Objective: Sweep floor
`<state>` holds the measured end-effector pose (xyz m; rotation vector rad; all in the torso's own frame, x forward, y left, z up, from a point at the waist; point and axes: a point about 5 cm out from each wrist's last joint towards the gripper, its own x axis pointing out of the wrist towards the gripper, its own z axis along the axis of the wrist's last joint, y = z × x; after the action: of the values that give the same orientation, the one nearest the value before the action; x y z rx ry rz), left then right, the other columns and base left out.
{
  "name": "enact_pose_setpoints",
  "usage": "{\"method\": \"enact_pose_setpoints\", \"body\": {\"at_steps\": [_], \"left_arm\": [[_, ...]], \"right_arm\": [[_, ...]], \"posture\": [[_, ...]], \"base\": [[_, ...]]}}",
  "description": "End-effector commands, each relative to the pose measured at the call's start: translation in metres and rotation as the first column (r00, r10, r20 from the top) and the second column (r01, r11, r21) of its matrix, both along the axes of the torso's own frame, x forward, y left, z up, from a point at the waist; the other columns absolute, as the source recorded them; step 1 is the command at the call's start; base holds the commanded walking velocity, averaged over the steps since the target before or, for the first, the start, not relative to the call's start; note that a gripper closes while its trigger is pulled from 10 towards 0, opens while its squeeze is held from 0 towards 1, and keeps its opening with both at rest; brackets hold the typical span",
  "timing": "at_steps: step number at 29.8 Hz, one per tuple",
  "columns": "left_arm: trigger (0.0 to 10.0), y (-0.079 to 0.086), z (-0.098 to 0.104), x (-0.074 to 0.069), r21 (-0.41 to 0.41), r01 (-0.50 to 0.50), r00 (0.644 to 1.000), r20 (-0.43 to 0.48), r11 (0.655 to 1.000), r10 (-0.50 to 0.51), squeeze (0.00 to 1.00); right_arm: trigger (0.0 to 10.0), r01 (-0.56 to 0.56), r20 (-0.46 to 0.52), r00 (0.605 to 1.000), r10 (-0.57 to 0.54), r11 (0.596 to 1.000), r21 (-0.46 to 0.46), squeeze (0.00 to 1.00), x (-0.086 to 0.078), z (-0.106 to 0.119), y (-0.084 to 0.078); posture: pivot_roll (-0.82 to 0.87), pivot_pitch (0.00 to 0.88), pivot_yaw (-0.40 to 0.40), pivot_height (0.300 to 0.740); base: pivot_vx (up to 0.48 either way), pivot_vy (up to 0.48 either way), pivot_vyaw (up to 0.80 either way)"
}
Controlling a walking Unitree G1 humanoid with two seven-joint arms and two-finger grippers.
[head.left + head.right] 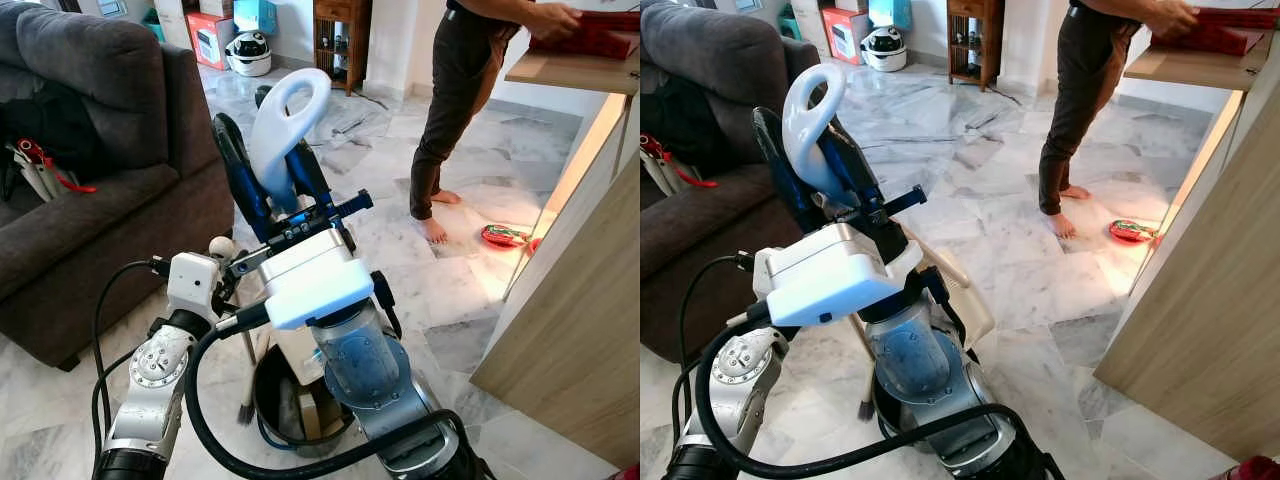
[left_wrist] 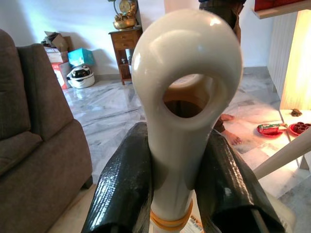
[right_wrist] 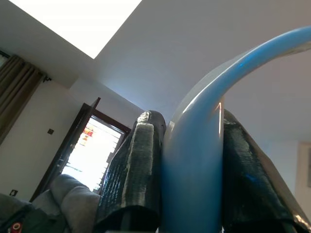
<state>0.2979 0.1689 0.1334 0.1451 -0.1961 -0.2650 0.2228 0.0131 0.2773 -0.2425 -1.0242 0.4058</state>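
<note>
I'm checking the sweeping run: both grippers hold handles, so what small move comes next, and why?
Probably lower the broom handle in the left gripper toward the floor: both grippers are shut on handles held high, and a red wrapper lies ahead.

open marble floor [image 1: 380,150] ahead, stretching toward the far wall. hemmed on the left by a dark grey sofa [image 1: 95,190] standing close beside the arms. blocked on the right by a light wooden cabinet [image 1: 585,330], its side running along the floor near the robot. narrowed further ahead by a person [image 1: 455,110] standing barefoot at the cabinet's counter, with a red packet [image 1: 505,236] lying on the floor just beside the feet. cluttered at the far wall by boxes [image 1: 210,35], a white helmet [image 1: 249,52] and a small wooden stand [image 1: 338,35]. crowded directly below by a dark round bin [image 1: 290,405].
</note>
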Motion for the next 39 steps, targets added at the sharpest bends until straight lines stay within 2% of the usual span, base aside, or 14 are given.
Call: {"method": "enact_pose_setpoints", "body": {"at_steps": [1,10,14,18,19,22,23,25,27,30,31,34,36,39], "left_arm": [[10.0,-0.001,0.011,0.000,0.007,0.011,0.999,0.051,1.000,-0.012,0.00],[10.0,-0.002,0.011,0.000,0.006,0.017,0.999,0.048,1.000,-0.018,0.00],[10.0,-0.003,0.010,0.000,0.006,0.018,0.999,0.048,1.000,-0.018,0.00],[10.0,-0.003,0.010,-0.001,0.005,0.020,0.999,0.047,1.000,-0.021,0.00],[10.0,-0.003,0.010,-0.001,0.005,0.020,0.999,0.047,1.000,-0.021,0.00],[10.0,-0.004,0.010,-0.001,0.003,0.024,0.999,0.047,1.000,-0.024,0.00],[10.0,-0.004,0.010,-0.001,0.002,0.025,0.999,0.046,1.000,-0.025,0.00],[10.0,-0.004,0.010,-0.001,0.002,0.025,0.999,0.046,1.000,-0.026,0.00],[10.0,-0.005,0.010,-0.001,0.001,0.030,0.999,0.043,1.000,-0.030,0.00],[10.0,-0.006,0.009,-0.001,0.000,0.033,0.999,0.042,0.999,-0.033,0.00],[10.0,-0.006,0.009,-0.001,0.000,0.033,0.999,0.042,0.999,-0.033,0.00],[10.0,-0.006,0.009,0.000,0.000,0.037,0.999,0.040,0.999,-0.037,0.00],[10.0,-0.007,0.009,0.000,0.001,0.037,0.999,0.039,0.999,-0.037,0.00],[10.0,-0.006,0.008,0.000,0.000,0.038,0.999,0.037,0.999,-0.038,0.00]], "right_arm": [[10.0,-0.023,0.117,0.993,0.020,0.999,0.026,0.00,-0.013,0.015,0.000],[10.0,-0.019,0.114,0.993,0.017,1.000,0.014,0.00,-0.012,0.014,0.000],[10.0,0.037,0.116,0.993,-0.037,0.999,0.003,0.00,-0.007,0.012,-0.005],[10.0,0.167,0.105,0.981,-0.165,0.986,-0.013,0.00,0.015,0.007,-0.029],[10.0,0.167,0.105,0.981,-0.165,0.986,-0.013,0.00,0.015,0.007,-0.029],[10.0,0.307,0.104,0.948,-0.300,0.950,-0.058,0.00,0.032,0.000,-0.053],[10.0,0.369,0.095,0.927,-0.362,0.927,-0.064,0.00,0.039,-0.004,-0.068],[10.0,0.393,0.087,0.918,-0.387,0.918,-0.062,0.00,0.042,-0.005,-0.075],[10.0,0.493,0.047,0.870,-0.491,0.867,-0.075,0.00,0.054,-0.015,-0.107],[10.0,0.544,0.007,0.838,-0.546,0.834,-0.087,0.00,0.060,-0.025,-0.125],[10.0,0.544,0.007,0.838,-0.546,0.834,-0.087,0.00,0.060,-0.025,-0.125],[10.0,0.619,-0.125,0.773,-0.622,0.783,-0.069,0.00,0.066,-0.050,-0.154],[10.0,0.631,-0.154,0.759,-0.633,0.773,-0.066,0.00,0.066,-0.057,-0.160],[10.0,0.662,-0.146,0.723,-0.675,0.737,-0.132,0.00,0.066,-0.073,-0.167]], "posture": [[-0.01,0.054,0.040,0.740],[-0.01,0.053,0.039,0.740],[-0.01,0.054,0.037,0.740],[-0.01,0.054,0.037,0.740],[-0.01,0.054,0.037,0.740],[-0.01,0.051,0.037,0.740],[-0.01,0.049,0.037,0.740],[-0.01,0.049,0.037,0.740],[-0.01,0.049,0.038,0.740],[-0.02,0.044,0.039,0.740],[-0.02,0.044,0.039,0.740],[-0.02,0.041,0.040,0.740],[-0.02,0.041,0.040,0.740],[-0.02,0.040,0.043,0.740]], "base": [[0.000,0.000,0.00],[0.000,0.000,0.00],[0.000,0.000,0.00],[0.000,0.000,0.00],[0.000,0.000,0.00],[0.000,0.000,0.00],[0.000,0.000,0.00],[0.000,0.000,0.00],[0.000,0.000,0.00],[0.000,0.000,0.00],[0.000,0.000,0.00],[0.000,0.000,0.00],[0.000,0.000,0.00],[0.000,0.000,0.00]]}}
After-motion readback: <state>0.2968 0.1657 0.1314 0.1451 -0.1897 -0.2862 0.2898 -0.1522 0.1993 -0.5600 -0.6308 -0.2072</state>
